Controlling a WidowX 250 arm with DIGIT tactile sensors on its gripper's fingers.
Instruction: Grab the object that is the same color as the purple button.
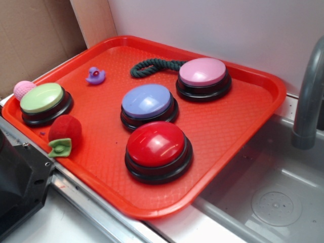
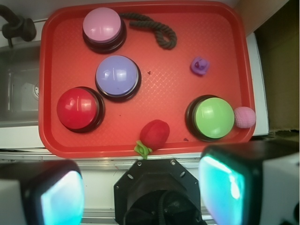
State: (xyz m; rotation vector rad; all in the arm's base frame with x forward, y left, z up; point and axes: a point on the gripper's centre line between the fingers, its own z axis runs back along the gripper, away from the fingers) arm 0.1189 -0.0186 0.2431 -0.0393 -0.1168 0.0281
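I am at the start, nothing grasped: my pincer hangs wide open, well above the red tray. The purple button, a smooth lavender dome on a black base, sets the colour. Its match is the tiny rubber duck (soft, lumpy, easily nudged), alone near the tray's edge between the rope and the green button. Next I must travel over it, descend, and close gently.
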